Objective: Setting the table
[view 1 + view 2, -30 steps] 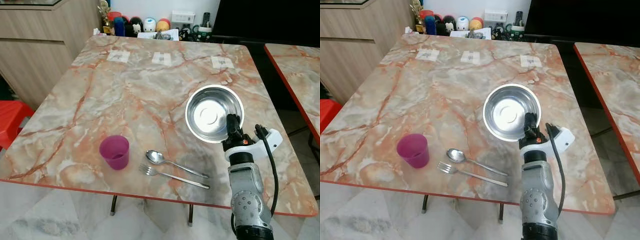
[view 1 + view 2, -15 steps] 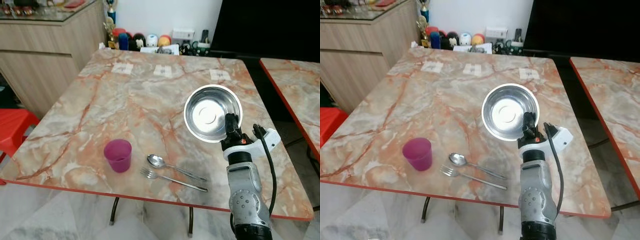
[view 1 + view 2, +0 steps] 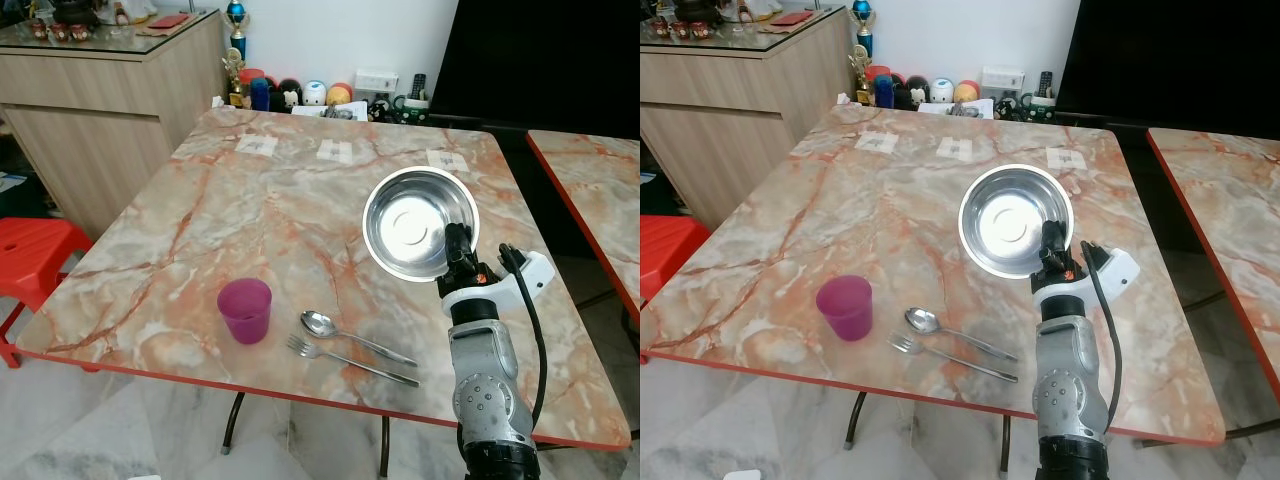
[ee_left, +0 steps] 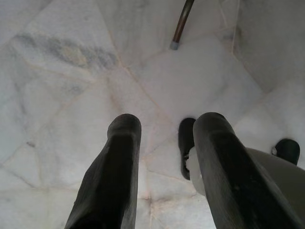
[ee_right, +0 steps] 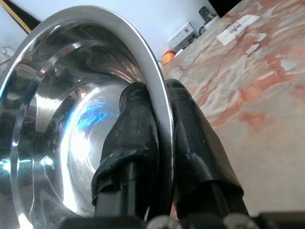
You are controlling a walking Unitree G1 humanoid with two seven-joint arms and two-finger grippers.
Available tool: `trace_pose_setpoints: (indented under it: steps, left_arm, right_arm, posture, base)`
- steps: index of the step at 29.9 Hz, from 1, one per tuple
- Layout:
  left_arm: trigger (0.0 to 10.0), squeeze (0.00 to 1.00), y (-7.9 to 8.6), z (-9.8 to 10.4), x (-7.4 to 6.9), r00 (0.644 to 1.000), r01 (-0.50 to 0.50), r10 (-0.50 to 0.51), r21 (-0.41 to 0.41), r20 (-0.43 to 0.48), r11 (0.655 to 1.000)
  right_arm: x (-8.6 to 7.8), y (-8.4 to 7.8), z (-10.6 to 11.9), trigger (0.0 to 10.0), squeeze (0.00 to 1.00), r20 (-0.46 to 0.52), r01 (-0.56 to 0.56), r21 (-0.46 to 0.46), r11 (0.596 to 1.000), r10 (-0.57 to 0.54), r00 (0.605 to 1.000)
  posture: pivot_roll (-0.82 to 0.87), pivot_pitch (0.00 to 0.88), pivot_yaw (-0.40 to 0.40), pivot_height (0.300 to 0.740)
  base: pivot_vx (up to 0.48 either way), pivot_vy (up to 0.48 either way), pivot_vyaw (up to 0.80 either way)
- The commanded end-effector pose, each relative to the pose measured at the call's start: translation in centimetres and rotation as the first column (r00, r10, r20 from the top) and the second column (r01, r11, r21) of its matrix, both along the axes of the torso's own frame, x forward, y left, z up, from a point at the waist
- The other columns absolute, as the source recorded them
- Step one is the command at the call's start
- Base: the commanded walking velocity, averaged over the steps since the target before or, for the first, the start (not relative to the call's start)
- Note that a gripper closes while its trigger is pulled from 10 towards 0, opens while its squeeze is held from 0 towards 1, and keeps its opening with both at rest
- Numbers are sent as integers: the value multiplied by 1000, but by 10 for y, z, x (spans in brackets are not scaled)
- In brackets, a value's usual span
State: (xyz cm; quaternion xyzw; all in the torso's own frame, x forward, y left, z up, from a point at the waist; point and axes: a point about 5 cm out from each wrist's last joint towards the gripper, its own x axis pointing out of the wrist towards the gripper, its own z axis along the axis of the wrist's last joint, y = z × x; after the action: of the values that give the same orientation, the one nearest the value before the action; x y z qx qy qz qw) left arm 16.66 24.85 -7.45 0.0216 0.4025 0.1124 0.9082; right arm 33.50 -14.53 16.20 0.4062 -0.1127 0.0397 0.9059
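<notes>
Your right gripper pinches the steel bowl by its near rim — spoon, fork and cup lie leftward on the bench, handles pointing toward it — left gripper hangs open.

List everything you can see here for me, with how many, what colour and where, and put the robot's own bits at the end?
table: one, orange-veined marble, centre
second table: one, same marble, robot's right
bowl: one, shiny steel, above the table's right half, pinched at its rim
cup: one, purple, upright near the front edge
spoon: one, silver, right of the cup
fork: one, silver, just in front of the spoon
paper labels: three, white, along the far edge
stool: one, red, left of the table
cabinet: one, wooden, far left
right gripper: black, shut on the bowl's rim
left gripper: black, open, over the floor
</notes>
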Motion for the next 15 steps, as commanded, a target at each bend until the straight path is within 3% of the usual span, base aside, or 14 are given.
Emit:
trace_pose_setpoints:
  steps: [1,11,15]
  left_arm:
    - [10000,0,-3,-4,-7,1000,-2,2,-4,-20,1000]
    - [10000,0,-8,-6,-11,1000,4,-4,-13,-24,1000]
    - [10000,0,-8,-7,-12,1000,5,-5,-15,-25,1000]
  right_arm:
    - [2,2,5,10000,0,23,3,6,1000,-3,1000]
    - [2,2,1,10000,0,-3,6,0,1000,-6,1000]
    - [2,1,0,10000,0,-8,5,-4,1000,-5,1000]
  posture:
    - [117,51,-45,740]
    - [111,67,-51,740]
    - [110,72,-52,740]
  base:
    - [0,-412,0]
    - [0,-418,0]
    - [0,-419,-553]
